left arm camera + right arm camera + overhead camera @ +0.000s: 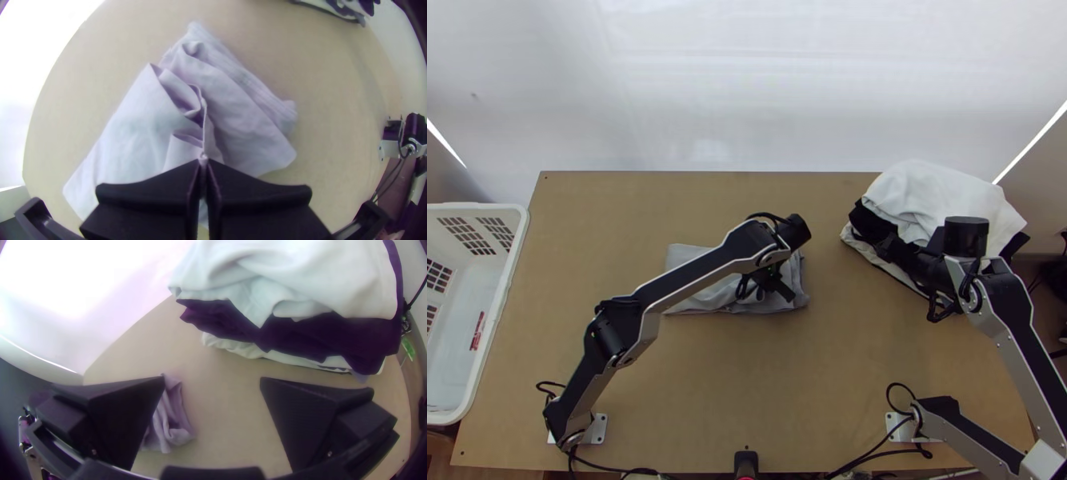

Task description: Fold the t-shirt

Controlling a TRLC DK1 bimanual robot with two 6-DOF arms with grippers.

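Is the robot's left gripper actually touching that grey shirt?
Touching: the left wrist view shows the left gripper with its fingers closed on a raised ridge of the shirt, the fabric pinched between the tips.

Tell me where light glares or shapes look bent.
Left wrist view: glare beyond the table, whose edge bows. Right wrist view: glare on the white backdrop, bowed table edge, dark corners. Top view: fairly even light, nearly straight table edges.
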